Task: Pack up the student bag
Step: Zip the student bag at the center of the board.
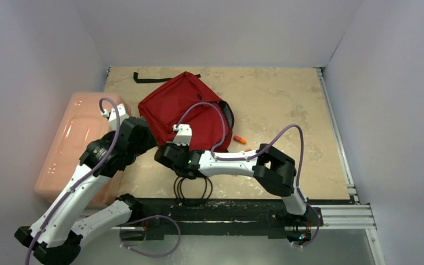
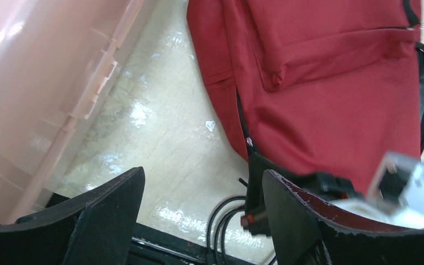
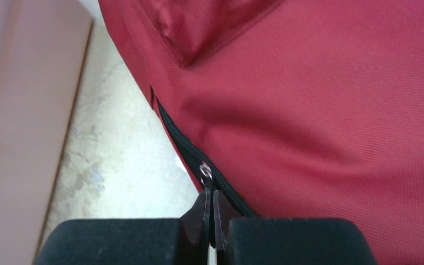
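Observation:
The student bag (image 1: 182, 105) is a dark red fabric backpack lying flat on the table, its main compartment gaping at the right edge (image 1: 229, 118). It also shows in the left wrist view (image 2: 337, 99) and the right wrist view (image 3: 320, 110). My right gripper (image 3: 210, 193) is shut on the small metal zipper pull (image 3: 205, 172) of the black zipper at the bag's near left edge; in the top view it (image 1: 162, 152) sits at that corner. My left gripper (image 2: 201, 182) is open and empty, hovering just left of the bag (image 1: 145, 138).
A pale pink rigid plastic box (image 1: 72, 143) stands along the left, close to my left arm. A small orange item (image 1: 239, 139) lies right of the bag. Black cable loops (image 1: 193, 187) lie at the near table edge. A black strap (image 1: 149, 79) trails at the back.

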